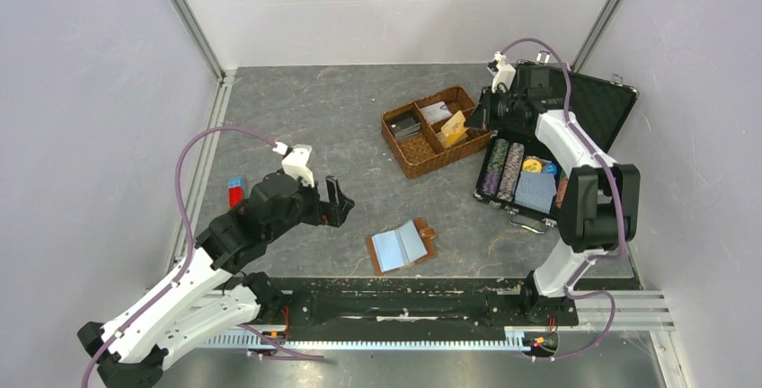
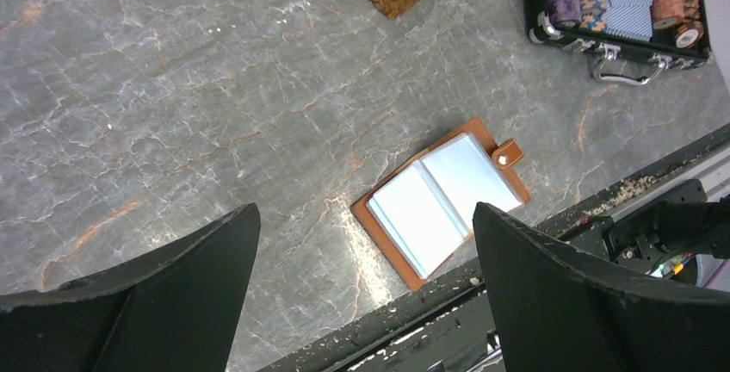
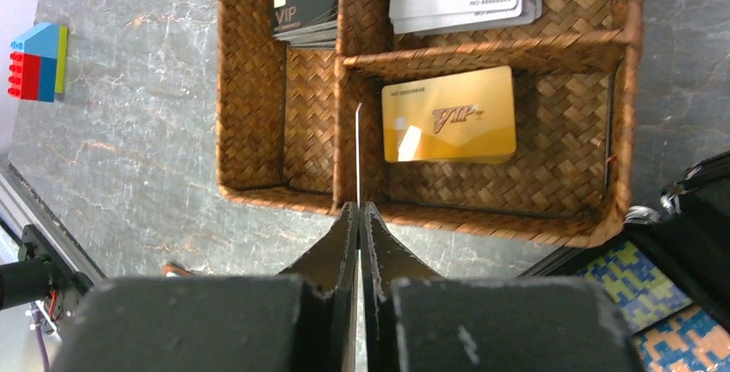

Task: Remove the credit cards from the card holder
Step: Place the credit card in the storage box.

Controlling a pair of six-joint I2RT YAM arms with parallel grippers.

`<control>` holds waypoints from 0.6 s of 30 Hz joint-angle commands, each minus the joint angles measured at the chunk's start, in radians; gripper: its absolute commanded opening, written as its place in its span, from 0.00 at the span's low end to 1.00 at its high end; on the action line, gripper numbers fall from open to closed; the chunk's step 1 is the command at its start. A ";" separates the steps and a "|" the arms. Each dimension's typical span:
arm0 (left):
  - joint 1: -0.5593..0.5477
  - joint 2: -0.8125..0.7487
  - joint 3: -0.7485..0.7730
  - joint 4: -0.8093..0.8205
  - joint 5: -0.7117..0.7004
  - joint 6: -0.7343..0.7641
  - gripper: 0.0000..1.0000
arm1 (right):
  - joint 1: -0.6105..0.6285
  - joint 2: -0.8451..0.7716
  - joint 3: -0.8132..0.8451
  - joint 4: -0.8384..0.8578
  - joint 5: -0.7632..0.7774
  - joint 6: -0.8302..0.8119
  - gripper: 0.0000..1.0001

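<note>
Tan-brown leather folding card holder: open flat, pale sleeves up, near centre.
Left gripper: jaws wide, empty, just left of it.
Right gripper: far right, pinching a thin plastic credit card edge-on above the woven brown compartment basket.

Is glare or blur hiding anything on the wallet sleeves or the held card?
Left wrist view: glare whitens the wallet sleeves, contents unreadable. Right wrist view: the right gripper pinches a card edge-on, just a thin line; its fingers look soft, the basket sharp.

Top wide, wrists close; basket shared
</note>
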 commanded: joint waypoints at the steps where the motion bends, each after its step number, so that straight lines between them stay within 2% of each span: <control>1: 0.000 -0.045 0.005 0.005 -0.055 0.055 1.00 | -0.010 0.072 0.128 -0.048 0.024 -0.039 0.00; 8: 0.001 -0.072 0.003 -0.008 -0.088 0.053 1.00 | -0.010 0.149 0.178 -0.083 0.006 -0.043 0.00; 18: 0.000 -0.060 0.006 -0.007 -0.088 0.052 1.00 | -0.010 0.174 0.148 -0.050 -0.010 -0.043 0.00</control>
